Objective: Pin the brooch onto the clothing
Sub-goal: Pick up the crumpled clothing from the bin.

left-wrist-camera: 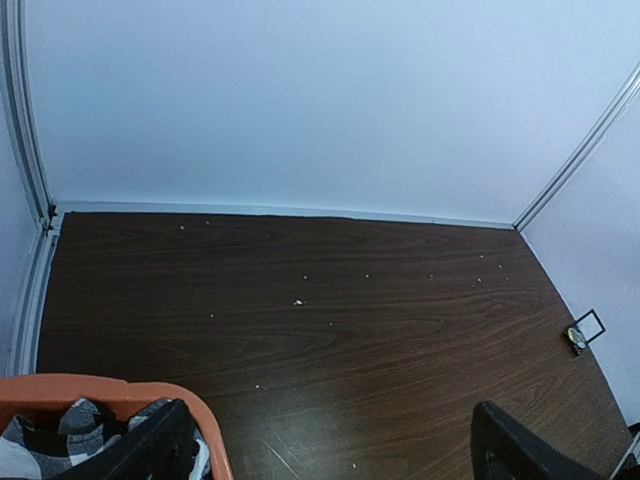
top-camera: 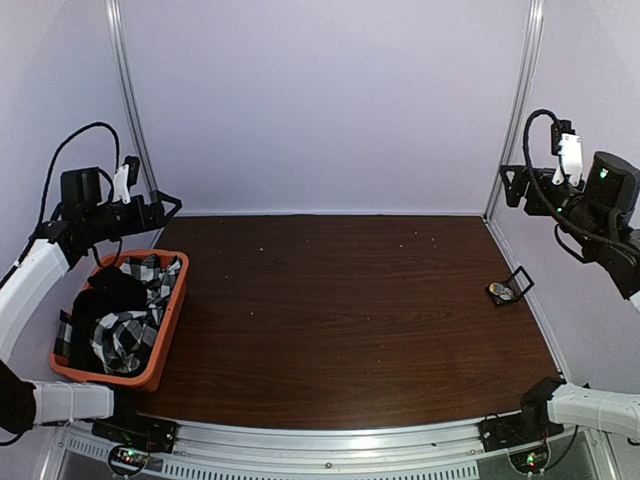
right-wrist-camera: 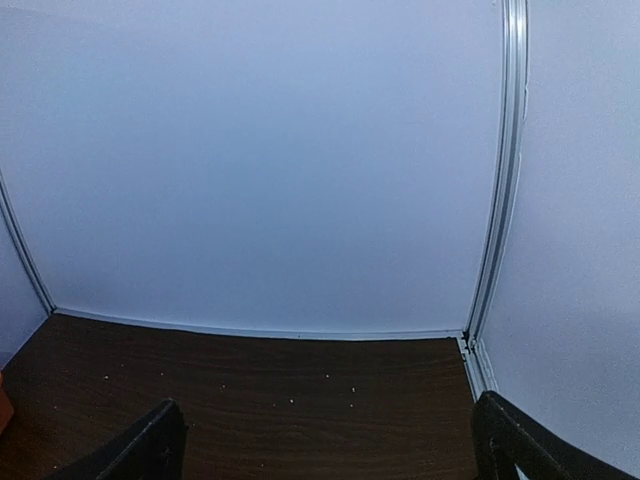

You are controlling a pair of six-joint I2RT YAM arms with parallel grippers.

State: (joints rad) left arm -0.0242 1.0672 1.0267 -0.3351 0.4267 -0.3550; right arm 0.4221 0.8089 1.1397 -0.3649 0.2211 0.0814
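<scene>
1. Tabletop (top-camera: 340, 330): dark wood grain, with pale specks scattered over the far half. White walls close it in at the back and on both sides
2. Orange basket (top-camera: 170, 322): stands at the left edge of the tabletop, close to the left arm
3. Clothing (top-camera: 108, 298): black fabric bundled inside the basket, mostly towards its far-left part. A black-and-white checked cloth (top-camera: 125, 342) lies tangled over and around it
4. Brooch (top-camera: 499, 292): small round piece lying on the tabletop close to the right edge, well apart from the basket. A small black square frame (top-camera: 519, 279) sits right against its far side; cannot tell whether the two are joined
5. Left gripper (left-wrist-camera: 330, 405): raised over the far end of the basket, aimed towards the middle of the tabletop. Fingers spread wide with nothing between them; its wrist view catches the basket rim at lower left
6. Right gripper (right-wrist-camera: 328, 400): held high by the right wall, above and beyond the brooch. Fingers wide apart, nothing held; its wrist view faces the back wall and the far strip of tabletop
7. Neither gripper touches the clothing or the brooch
</scene>
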